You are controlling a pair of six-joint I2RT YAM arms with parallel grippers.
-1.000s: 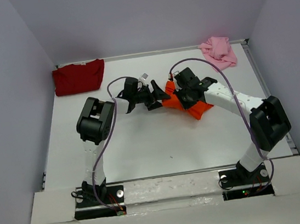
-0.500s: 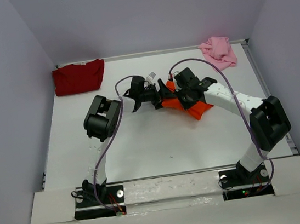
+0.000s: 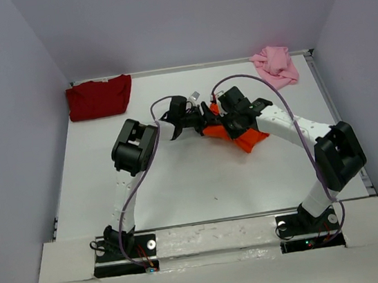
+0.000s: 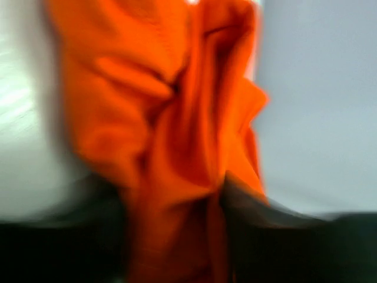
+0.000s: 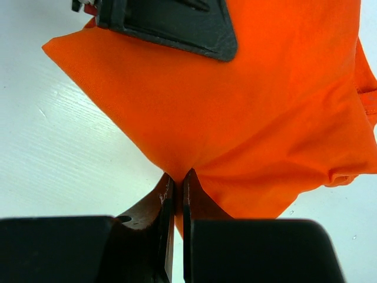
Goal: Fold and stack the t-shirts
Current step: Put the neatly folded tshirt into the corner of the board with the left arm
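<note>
**Taking hold of the orange t-shirt point(image 3: 246, 139) for its fold**
From above, it lies crumpled mid-table point(image 3: 181, 184), the dark red t-shirt point(image 3: 99, 97) and pink t-shirt point(image 3: 275, 64) in the far corners. Left wrist view, blurred: the left gripper point(image 4: 174, 236) has its jaws wide astride bunched orange cloth. Right wrist view: the right gripper point(image 5: 175, 187) is pinched tight on a fold. Next, I'd say, the left must clamp so both can spread it.

L wrist view blurred — orange t-shirt point(image 4: 171, 135) smeared, fingers point(image 4: 56, 247) indistinct

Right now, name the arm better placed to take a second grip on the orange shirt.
Left. The left tool stands open against the orange shirt, free to close on it; the right tool is shut on that shirt, holding it.
</note>
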